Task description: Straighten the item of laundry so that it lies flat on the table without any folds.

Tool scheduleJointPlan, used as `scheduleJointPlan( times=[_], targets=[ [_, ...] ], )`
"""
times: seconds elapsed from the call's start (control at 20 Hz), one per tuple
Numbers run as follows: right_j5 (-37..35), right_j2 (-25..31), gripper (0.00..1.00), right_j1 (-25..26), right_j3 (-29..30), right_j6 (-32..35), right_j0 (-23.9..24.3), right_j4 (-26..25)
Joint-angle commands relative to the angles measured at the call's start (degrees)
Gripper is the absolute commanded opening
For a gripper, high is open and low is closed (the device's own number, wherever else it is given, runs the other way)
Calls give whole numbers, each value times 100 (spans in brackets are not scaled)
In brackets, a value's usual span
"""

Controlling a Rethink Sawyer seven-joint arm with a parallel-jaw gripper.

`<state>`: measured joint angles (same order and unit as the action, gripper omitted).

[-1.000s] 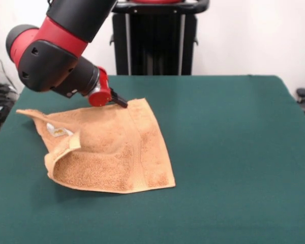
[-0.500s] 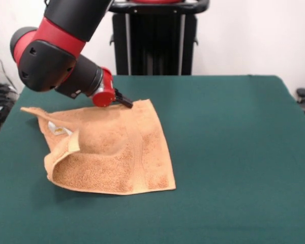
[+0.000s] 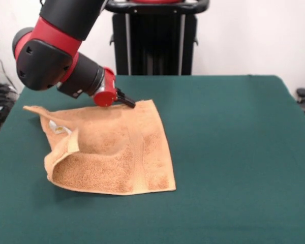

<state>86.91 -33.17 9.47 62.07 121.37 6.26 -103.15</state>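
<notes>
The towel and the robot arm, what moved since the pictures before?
The gripper slid along the far edge of the towel toward the picture's right, and that edge went with it, so the cloth spread slightly. Whether the gripper pinches the cloth cannot be seen. The folded-over flap at the towel's left and the near edge on the table stayed put.

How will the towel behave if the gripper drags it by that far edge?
Probably floppy: the towel already sags into a hollow and its left side is folded over. The fluffy pile likely clings to the felt table, so it may bunch rather than slide. The gripper sits at the far edge; whether it pinches the cloth is unclear.
</notes>
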Motion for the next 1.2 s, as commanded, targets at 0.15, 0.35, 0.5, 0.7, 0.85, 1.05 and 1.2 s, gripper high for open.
scheduleJointPlan(
  times=[0.15,0.35,0.5,0.7,0.85,1.05,1.2],
  targets=[
    [-624,1253,0,262,368,-717,-132,543],
    [-683,1295,0,221,423,-665,-171,576],
    [-742,1314,0,199,455,-679,-167,586],
    [-793,1344,0,164,512,-714,-194,641],
    [-832,1399,0,128,589,-800,-187,739],
    [-899,1425,0,121,617,-828,-207,801],
    [-902,1453,0,143,632,-920,-192,865]
  ],
)
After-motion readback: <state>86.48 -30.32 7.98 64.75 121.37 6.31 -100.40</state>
